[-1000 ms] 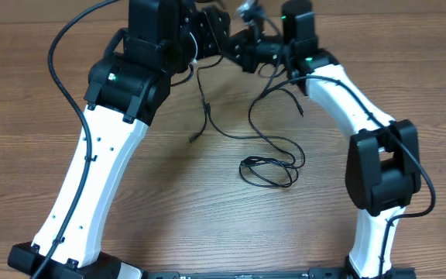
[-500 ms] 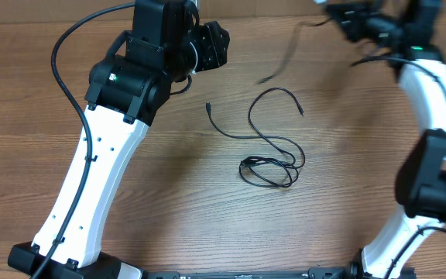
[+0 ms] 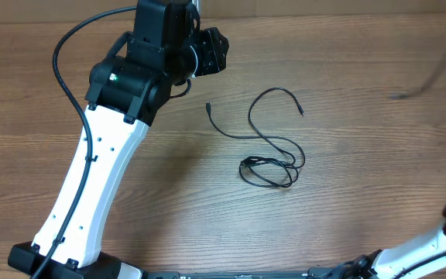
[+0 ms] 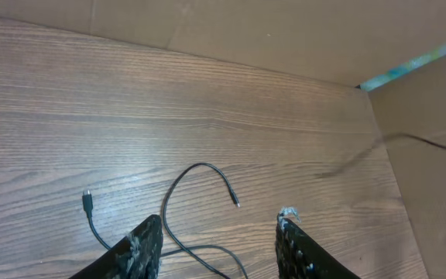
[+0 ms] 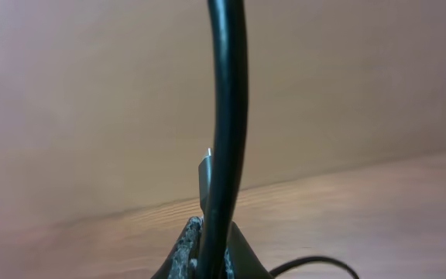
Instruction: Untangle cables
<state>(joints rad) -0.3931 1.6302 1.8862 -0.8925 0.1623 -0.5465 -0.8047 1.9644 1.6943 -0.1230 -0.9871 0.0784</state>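
The left end effector [image 4: 220, 226] hangs over the far middle of the desk [image 3: 347, 225], fingers apart and nothing between them. A loose cable [image 3: 258, 137] lies mid-desk in open loops, with a small tight coil at its near end. The right end effector [image 5: 207, 252] is pinched together on the other cable [image 5: 227, 116], which runs straight up from the fingers. A silvery plug [image 5: 205, 172] shows just beside it.
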